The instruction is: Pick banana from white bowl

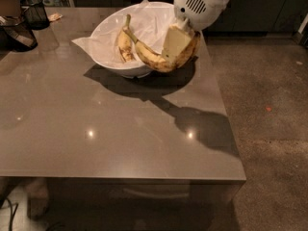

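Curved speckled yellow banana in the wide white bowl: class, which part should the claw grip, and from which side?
Grip the curved speckled yellow banana at its thick bend, away from the stem, coming down from above; the claw is clamped there. That end rises over the wide white bowl's rim with open space around it. The stem end lies close beside the smaller straighter banana, leaving little room.

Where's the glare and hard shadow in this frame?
Camera view: small specular glints on the table toward its front; a hard dark shadow runs from under the white bowl toward the front right; the gripper, at the bowl's right rim with jaws shut on the banana, is brightly lit.
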You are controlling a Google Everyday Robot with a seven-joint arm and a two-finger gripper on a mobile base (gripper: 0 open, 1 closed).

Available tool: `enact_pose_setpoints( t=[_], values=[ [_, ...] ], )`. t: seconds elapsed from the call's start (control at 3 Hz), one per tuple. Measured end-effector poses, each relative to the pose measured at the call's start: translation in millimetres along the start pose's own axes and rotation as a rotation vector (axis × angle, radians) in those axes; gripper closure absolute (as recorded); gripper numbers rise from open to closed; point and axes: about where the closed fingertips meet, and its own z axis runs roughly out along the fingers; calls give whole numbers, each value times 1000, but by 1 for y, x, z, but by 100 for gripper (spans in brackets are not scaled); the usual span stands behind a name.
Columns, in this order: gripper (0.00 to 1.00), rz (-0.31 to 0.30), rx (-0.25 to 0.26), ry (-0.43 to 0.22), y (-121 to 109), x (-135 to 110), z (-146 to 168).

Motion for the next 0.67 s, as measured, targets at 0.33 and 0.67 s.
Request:
enact_pose_setpoints(
  t=[0.33, 0.67],
  values=[
    [100, 17, -9, -44, 28, 10, -15],
    [100, 18, -12, -44, 29, 10, -15]
  ],
)
